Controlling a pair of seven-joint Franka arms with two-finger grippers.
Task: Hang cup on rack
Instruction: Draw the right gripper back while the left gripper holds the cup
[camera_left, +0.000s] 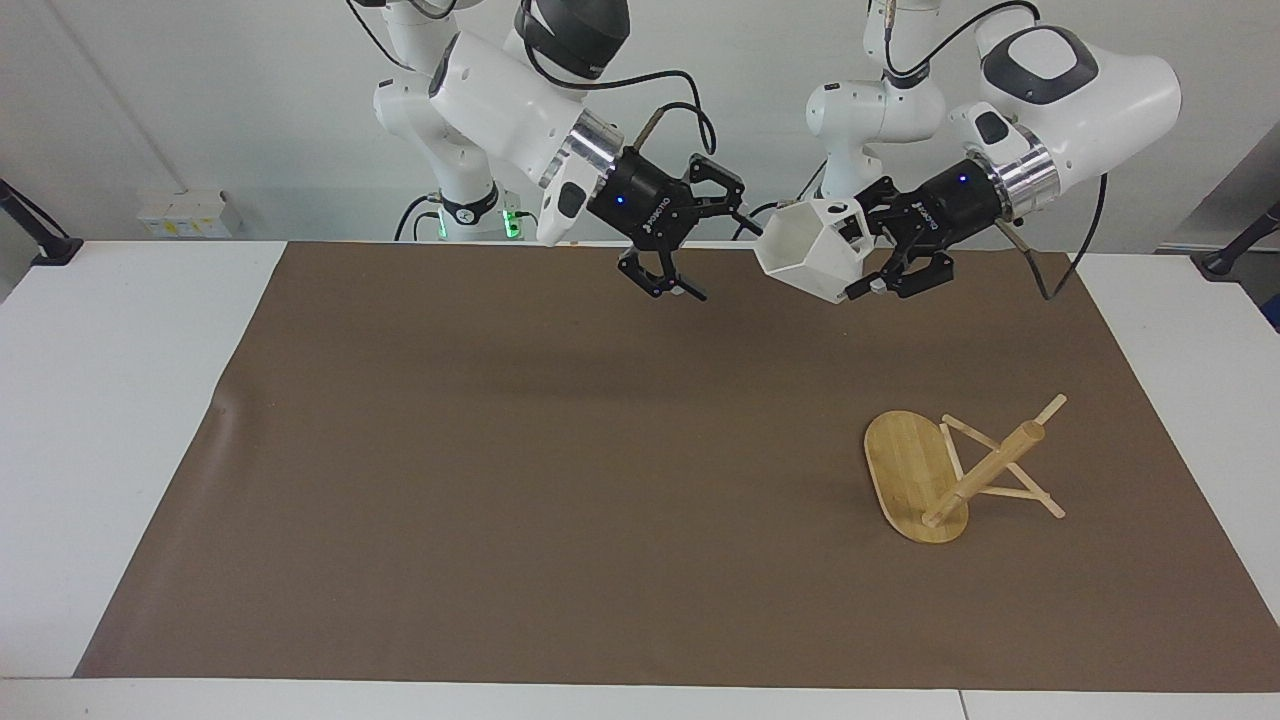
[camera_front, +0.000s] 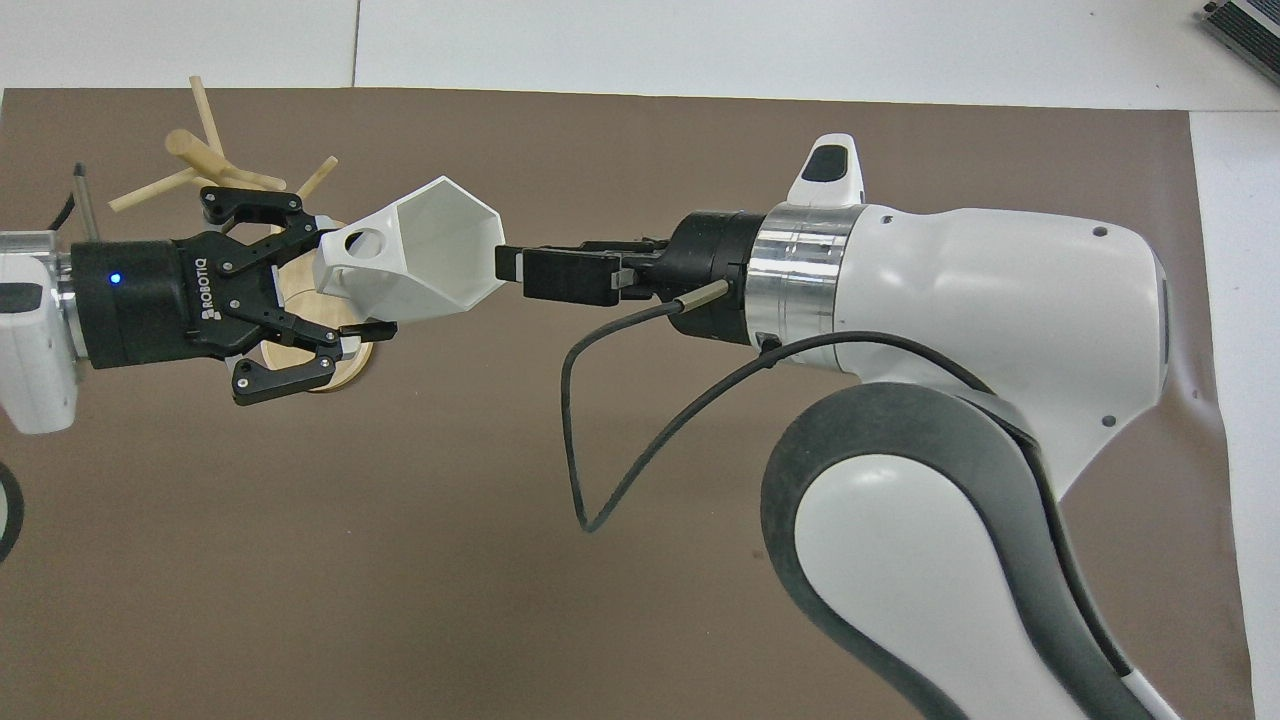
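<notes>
Holding the cup (camera_left: 812, 250) aloft at upper centre, left gripper (camera_left: 868, 262) clamps its handle; right gripper (camera_left: 700, 255) spread, empty. Rack (camera_left: 945, 470) stands upright lower right; next needs the cup.

Rack (camera_front: 215, 165) base mostly hidden under left gripper (camera_front: 345, 285), probably.

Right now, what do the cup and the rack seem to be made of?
Cup: probably hard plastic, perhaps printed; matte, evenly white, with flat facets and sharp edges.
Rack: looks like bamboo or light wood; pale yellow-tan, fine straight grain on its oval base, smooth unpainted finish.
</notes>
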